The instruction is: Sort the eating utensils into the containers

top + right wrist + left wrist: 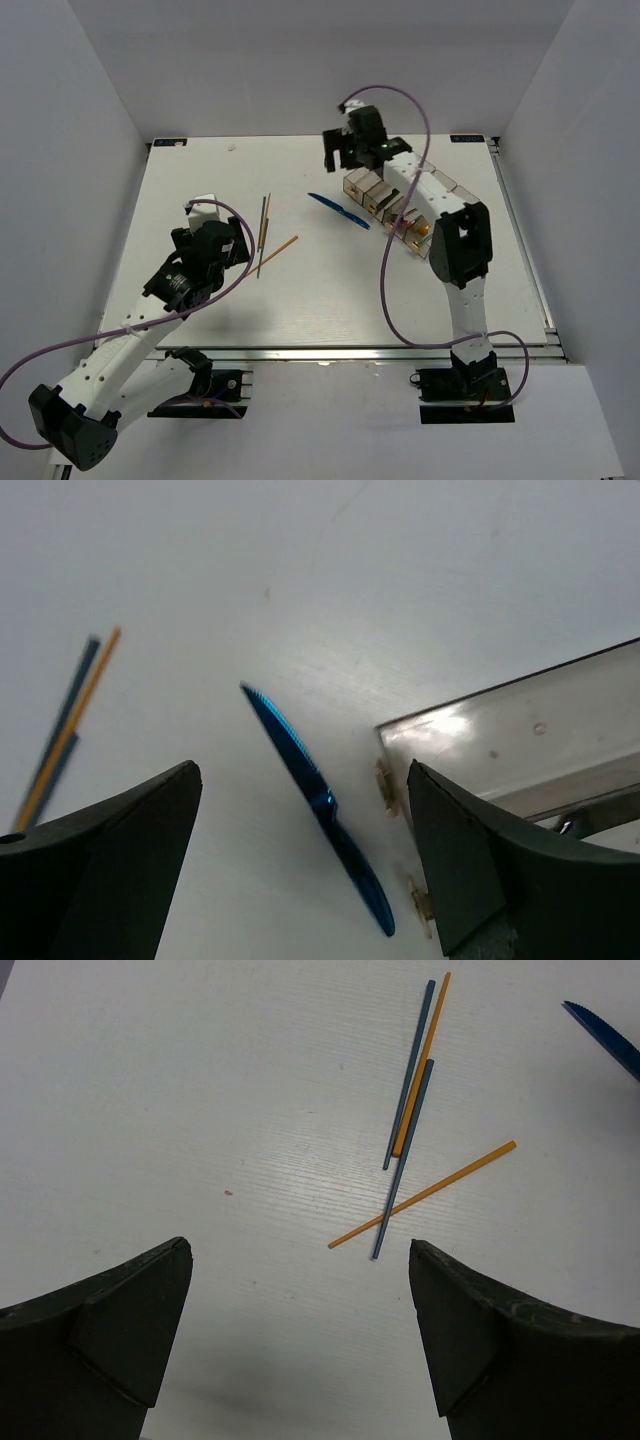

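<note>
Right wrist view gives us the blue knife [318,802] flat on the tabletop [400,570]. Its long axis runs diagonally, and it passes near the corner of the containers [520,715]. It shows between the fingers of the right hand [300,775], which stand wide apart and hold nothing. The chopsticks [408,1110] lie in a loose, crossed cluster further left, just ahead of the left hand [300,1260], which is likewise spread wide and empty. We judge the right hand the nearer to the knife. To take it, the hand would need to descend with its fingers straddling the blade crosswise.
</note>
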Robot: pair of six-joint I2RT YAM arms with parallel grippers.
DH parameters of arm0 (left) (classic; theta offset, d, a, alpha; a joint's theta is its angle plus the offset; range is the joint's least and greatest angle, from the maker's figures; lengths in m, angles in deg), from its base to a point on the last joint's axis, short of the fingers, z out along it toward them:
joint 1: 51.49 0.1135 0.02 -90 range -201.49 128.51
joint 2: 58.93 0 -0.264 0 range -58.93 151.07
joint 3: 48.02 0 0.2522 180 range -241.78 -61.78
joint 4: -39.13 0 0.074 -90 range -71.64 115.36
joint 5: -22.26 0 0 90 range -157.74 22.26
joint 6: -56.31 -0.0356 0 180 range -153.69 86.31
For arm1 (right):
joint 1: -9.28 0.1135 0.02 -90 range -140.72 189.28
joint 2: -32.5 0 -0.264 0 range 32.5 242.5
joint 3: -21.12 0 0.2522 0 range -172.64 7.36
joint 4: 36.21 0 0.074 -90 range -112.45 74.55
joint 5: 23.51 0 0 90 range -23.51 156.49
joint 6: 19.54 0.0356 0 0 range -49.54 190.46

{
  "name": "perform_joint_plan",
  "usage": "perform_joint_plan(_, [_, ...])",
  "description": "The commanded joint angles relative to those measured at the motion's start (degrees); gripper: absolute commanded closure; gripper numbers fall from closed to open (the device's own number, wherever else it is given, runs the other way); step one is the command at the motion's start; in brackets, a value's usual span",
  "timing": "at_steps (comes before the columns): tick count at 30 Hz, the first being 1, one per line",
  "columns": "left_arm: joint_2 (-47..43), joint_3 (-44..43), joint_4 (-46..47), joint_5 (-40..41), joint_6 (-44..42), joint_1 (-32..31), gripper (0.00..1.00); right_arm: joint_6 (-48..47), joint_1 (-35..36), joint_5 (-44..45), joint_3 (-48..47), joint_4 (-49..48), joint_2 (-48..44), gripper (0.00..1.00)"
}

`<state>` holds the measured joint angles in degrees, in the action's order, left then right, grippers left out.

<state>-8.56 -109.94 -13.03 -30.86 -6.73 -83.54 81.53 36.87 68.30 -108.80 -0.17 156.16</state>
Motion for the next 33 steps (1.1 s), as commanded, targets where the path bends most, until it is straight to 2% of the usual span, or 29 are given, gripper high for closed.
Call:
perform_joint_plan(1, [-0.3,0.4,0.7,-0.1,-0.3,0.1,0.02,-18.1,5.4,3.7,-0.7,10.9,2.1,0.12])
perform_joint_plan(4, [-0.3,0.4,0.5,-0.1,-0.2,0.1,0.02,-23.4,6.3,3.2,-0.5,13.2,3.3,0.28])
perform_joint_plan(5, [-0.4,0.4,0.5,0.0,-0.2,0.1,0.02,-25.2,6.3,3.0,-0.9,14.2,4.1,0.28])
perform_joint_plan(15, [-0.4,0.4,0.5,0.0,-0.2,0.1,0.02,-33.1,5.7,0.4,0.7,20.8,7.4,0.29])
perform_joint_plan(26, [-0.4,0.4,0.7,0.0,-0.2,0.1,0.02,-33.0,3.1,-3.9,0.6,22.3,10.4,0.3])
perform_joint_plan(33, [-0.3,0.5,0.6,0.0,-0.2,0.1,0.02,-32.8,2.6,-8.1,0.1,24.7,13.1,0.38])
